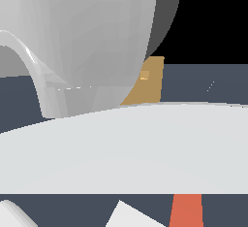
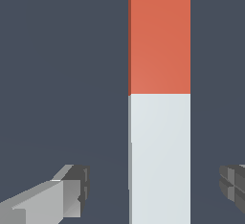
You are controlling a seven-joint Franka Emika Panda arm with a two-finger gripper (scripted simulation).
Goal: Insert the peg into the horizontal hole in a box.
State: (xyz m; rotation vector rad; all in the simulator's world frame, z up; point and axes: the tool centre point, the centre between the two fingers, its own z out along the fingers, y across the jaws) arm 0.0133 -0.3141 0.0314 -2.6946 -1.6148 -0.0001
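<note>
In the wrist view the peg lies on the dark floor as a straight bar, orange-red on one half and whitish on the other. My gripper is open, with one finger on each side of the whitish half and a clear gap to the bar on both sides. In the exterior view only the orange-red end of the peg shows below the arm. The tan box stands behind the arm, mostly hidden by it, with a small opening on its visible face.
Large grey-white arm links fill most of the exterior view and hide the gripper there. A dark blue-grey floor lies under everything.
</note>
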